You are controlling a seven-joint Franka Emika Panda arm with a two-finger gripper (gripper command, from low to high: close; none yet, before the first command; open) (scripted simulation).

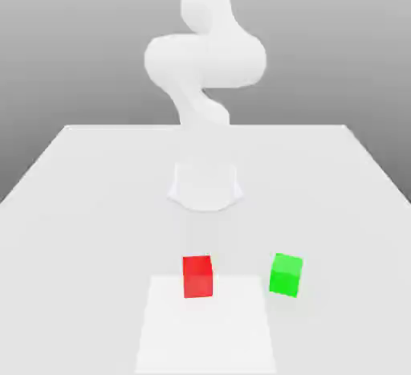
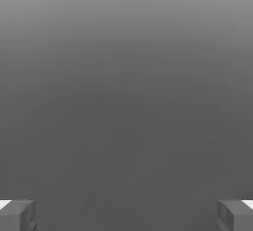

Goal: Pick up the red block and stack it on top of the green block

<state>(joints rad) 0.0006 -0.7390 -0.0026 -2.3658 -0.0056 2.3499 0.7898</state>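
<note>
"Where is the red block?"

"On the pale table; in the exterior view it sits at the far edge of the bright white patch, partly over that edge; one face is turned almost squarely to the camera."

"And the green block?"

"Beside the red one, toward the exterior view's right, with a gap between them; it rests on the table just outside the patch, turned a little; its top is bare."

"What of the gripper?"

"In the hand view its two fingers stand wide apart, with nothing between them; both blocks lie free of it."

"And the arm?"

"White, bent, rising from its base on the table, behind both blocks as the exterior view looks; its upper part runs out past the top of that view."
</note>
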